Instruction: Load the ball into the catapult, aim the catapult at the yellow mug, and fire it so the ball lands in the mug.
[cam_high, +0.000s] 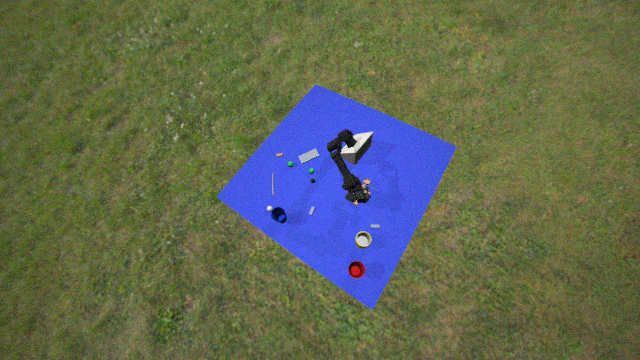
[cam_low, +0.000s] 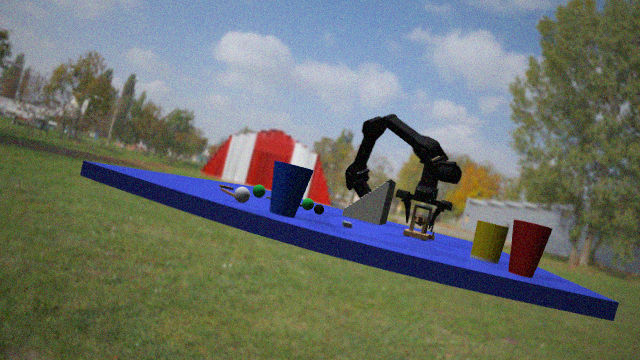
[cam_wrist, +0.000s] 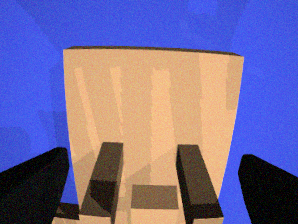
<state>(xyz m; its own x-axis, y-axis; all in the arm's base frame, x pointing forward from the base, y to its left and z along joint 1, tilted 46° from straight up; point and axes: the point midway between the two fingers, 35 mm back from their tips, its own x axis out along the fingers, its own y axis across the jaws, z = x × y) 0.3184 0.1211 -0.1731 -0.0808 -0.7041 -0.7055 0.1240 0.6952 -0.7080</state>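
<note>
The wooden catapult (cam_high: 367, 181) (cam_low: 415, 234) (cam_wrist: 155, 100) stands on the blue table, largely hidden under the arm in the top view. My gripper (cam_high: 358, 196) (cam_low: 420, 223) (cam_wrist: 154, 163) is open and points down over it, its fingers on either side of the two upright posts, with gaps between. The yellow mug (cam_high: 363, 239) (cam_low: 490, 241) stands upright beyond the catapult. No ball shows on the catapult in the wrist view. A white ball (cam_high: 269, 208) (cam_low: 242, 194), two green balls (cam_high: 290, 164) (cam_high: 311, 171) and a black ball (cam_high: 313, 181) (cam_low: 319, 209) lie on the table.
A red mug (cam_high: 356, 270) (cam_low: 531, 248) stands near the yellow one. A blue mug (cam_high: 279, 215) (cam_low: 290, 189) stands by the white ball. A grey wedge (cam_low: 372, 206) is near the arm's base. A grey slab (cam_high: 308, 156), small grey blocks (cam_high: 311, 210) (cam_high: 375, 226) and a thin stick (cam_high: 272, 184) lie about.
</note>
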